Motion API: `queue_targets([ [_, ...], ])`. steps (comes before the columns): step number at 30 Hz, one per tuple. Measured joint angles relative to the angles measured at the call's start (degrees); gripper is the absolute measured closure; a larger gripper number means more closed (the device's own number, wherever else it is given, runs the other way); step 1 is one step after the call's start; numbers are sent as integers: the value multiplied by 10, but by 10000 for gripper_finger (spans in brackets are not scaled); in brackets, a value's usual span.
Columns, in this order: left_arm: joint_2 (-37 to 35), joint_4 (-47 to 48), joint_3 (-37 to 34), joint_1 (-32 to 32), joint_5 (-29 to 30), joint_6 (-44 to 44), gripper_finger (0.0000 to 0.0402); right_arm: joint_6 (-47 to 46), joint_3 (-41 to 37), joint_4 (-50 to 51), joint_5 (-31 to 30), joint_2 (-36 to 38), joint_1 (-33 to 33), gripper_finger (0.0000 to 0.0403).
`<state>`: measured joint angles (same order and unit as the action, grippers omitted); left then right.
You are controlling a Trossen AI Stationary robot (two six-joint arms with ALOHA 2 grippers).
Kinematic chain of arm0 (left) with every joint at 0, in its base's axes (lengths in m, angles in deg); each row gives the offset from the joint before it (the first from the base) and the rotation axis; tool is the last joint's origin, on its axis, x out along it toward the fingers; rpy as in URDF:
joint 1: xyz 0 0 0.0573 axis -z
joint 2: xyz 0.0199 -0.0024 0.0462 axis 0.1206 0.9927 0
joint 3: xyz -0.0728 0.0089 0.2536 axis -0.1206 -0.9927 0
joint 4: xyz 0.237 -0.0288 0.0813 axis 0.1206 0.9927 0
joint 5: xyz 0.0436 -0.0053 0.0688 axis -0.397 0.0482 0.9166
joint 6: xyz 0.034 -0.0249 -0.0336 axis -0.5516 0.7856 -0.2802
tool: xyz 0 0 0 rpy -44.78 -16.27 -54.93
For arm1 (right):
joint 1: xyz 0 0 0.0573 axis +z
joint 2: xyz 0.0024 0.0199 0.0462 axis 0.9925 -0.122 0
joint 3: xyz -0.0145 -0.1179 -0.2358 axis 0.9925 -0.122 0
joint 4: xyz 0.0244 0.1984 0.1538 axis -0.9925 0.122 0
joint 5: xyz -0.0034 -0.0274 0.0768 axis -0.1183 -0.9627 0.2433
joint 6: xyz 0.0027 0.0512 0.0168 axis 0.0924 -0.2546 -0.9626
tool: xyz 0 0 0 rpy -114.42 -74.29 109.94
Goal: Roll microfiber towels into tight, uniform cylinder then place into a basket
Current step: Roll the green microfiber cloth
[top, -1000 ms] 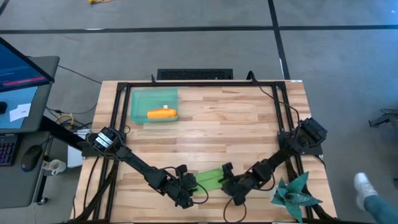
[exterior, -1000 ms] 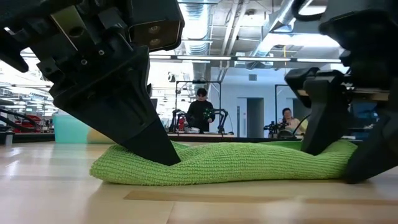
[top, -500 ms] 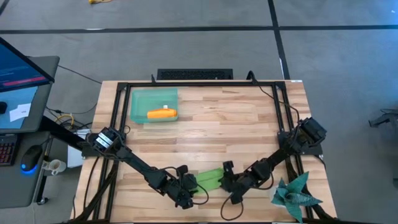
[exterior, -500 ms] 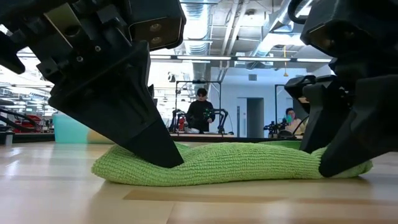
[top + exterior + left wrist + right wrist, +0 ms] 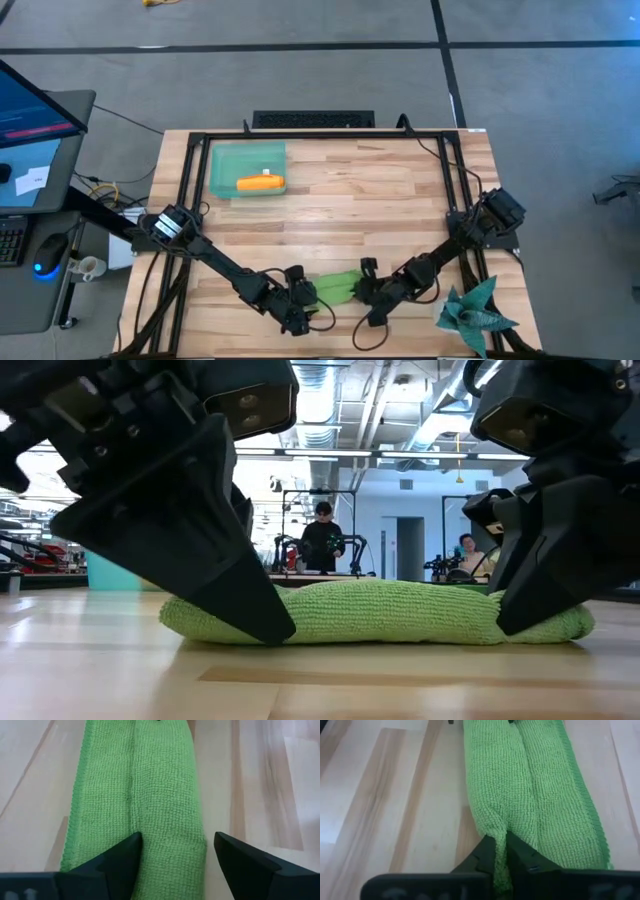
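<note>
A wooden table point(image 5: 380, 190) seen from above, with two dark robot arms reaching in from its left and right edges toward the near edge, where they meet at a folded lime green towel point(image 5: 338, 288) lying flat on the wood. The left arm stretches low and diagonally from its base, and its left claw point(image 5: 303, 297) sits at the towel's left end with fingers spread wide, one finger point(image 5: 120, 862) over the cloth and the other just past its edge, gripping nothing. The right arm slants down from the opposite side, and its right claw point(image 5: 367, 291) is at the towel's right end, its fingers point(image 5: 487, 852) pinched nearly together on a fold of the green cloth. From table height the towel point(image 5: 385, 612) forms a low rounded mound between the two claws. At the far left of the table a teal basket point(image 5: 225, 160) holds a rolled orange towel point(image 5: 260, 183). A spiky teal star point(image 5: 476, 312) lies at the near right corner.
</note>
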<state>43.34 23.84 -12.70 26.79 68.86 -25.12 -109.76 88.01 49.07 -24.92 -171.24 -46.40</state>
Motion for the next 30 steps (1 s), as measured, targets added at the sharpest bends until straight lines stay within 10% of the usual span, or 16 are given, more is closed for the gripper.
queue_targets([
  [13, 4, 236, 136, 33, 98, -73, 152, -22, 0, -1, 9, 0, 0, 363],
  [30, 50, 229, 138, 52, 162, -114, 152, -26, -1, -11, 20, 0, -4, 363],
])
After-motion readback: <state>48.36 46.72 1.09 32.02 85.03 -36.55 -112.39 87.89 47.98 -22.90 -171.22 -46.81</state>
